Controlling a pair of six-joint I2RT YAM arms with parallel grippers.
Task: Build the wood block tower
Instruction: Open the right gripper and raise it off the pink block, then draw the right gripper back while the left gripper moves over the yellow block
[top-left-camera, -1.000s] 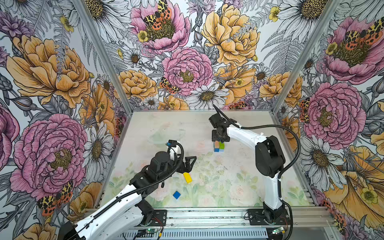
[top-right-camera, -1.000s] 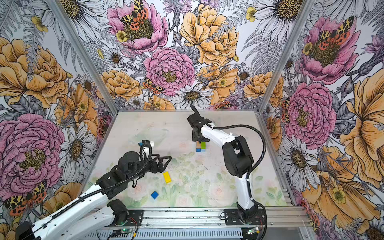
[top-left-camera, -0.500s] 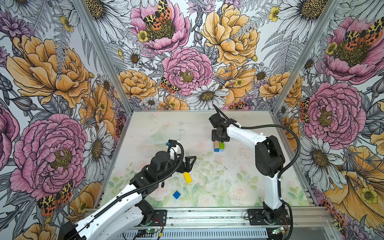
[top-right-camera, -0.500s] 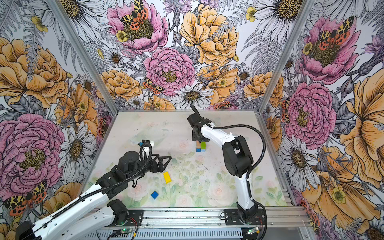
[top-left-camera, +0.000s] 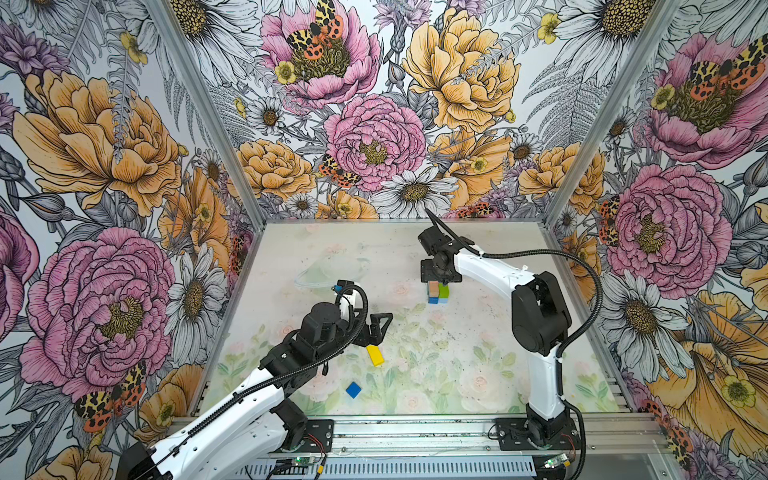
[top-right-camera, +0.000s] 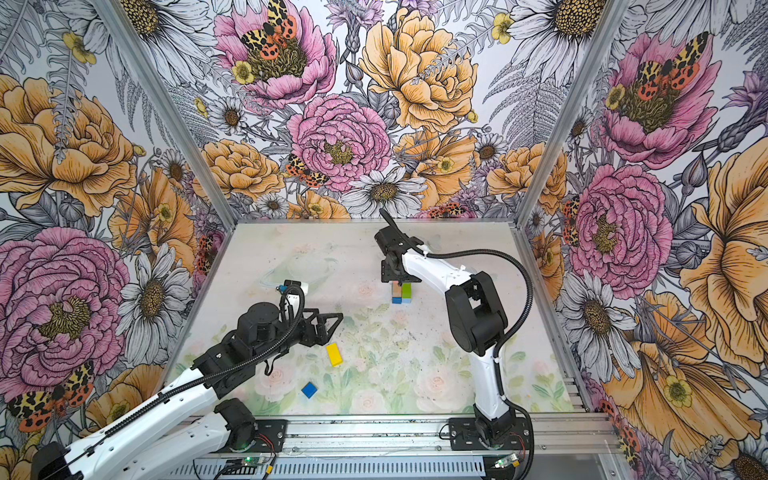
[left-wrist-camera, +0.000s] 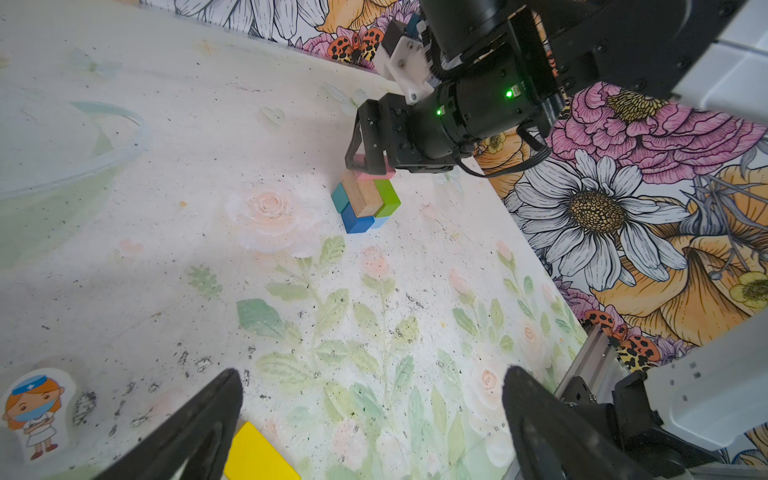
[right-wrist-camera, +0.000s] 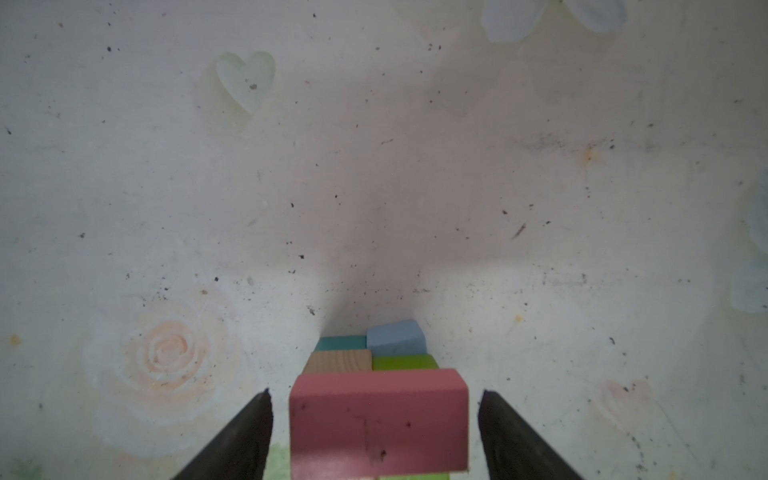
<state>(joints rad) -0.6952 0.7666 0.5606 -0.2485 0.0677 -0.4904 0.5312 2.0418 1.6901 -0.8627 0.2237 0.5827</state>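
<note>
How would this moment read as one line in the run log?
right gripper: open, flanking pink brick atop tower, not touching | left gripper: open, near yellow brick | loose: dark blue cube

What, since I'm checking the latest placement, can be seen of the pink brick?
The pink brick is an oblong, matte-painted wooden block with a few dark specks on top. It lies flat and crosswise on top of the tan brick and green brick. The open right tool straddles its ends, a gap showing on each side.
</note>
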